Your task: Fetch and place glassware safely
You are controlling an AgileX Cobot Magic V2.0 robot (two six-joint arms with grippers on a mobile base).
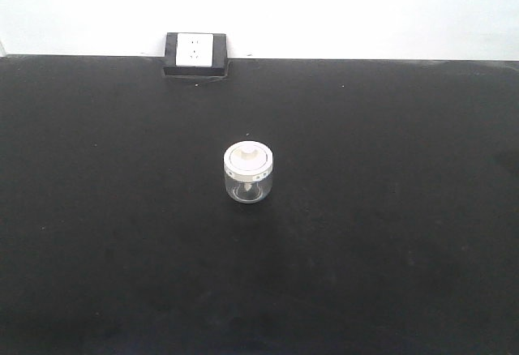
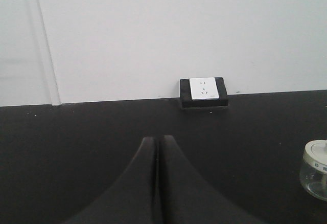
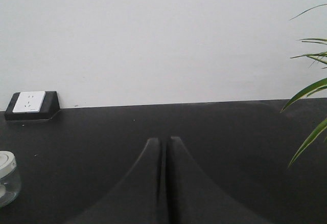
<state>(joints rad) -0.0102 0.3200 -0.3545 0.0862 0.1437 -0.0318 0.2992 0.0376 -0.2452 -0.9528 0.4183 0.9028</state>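
1. My left gripper (image 2: 157, 147): fingers pressed together, nothing between them, low over the worktop (image 1: 389, 233) at its near edge.
2. My right gripper (image 3: 164, 150): same, fingers together w/ only a thin seam, holding nothing.
3. Glass jar (image 1: 248, 173) stands upright approx. mid-worktop, well apart from every edge; clear body, off-white lid w/ central knob, tiny dark marks on the rim. In left wrist view it's at the right, in right wrist view at the left, so it's between my two grippers and farther in; neither touches it.
4. Wall socket (image 1: 195, 50), white face in black block, sits at the far edge, left of centre.
5. Plant leaves (image 3: 309, 93) hang over the far right side.
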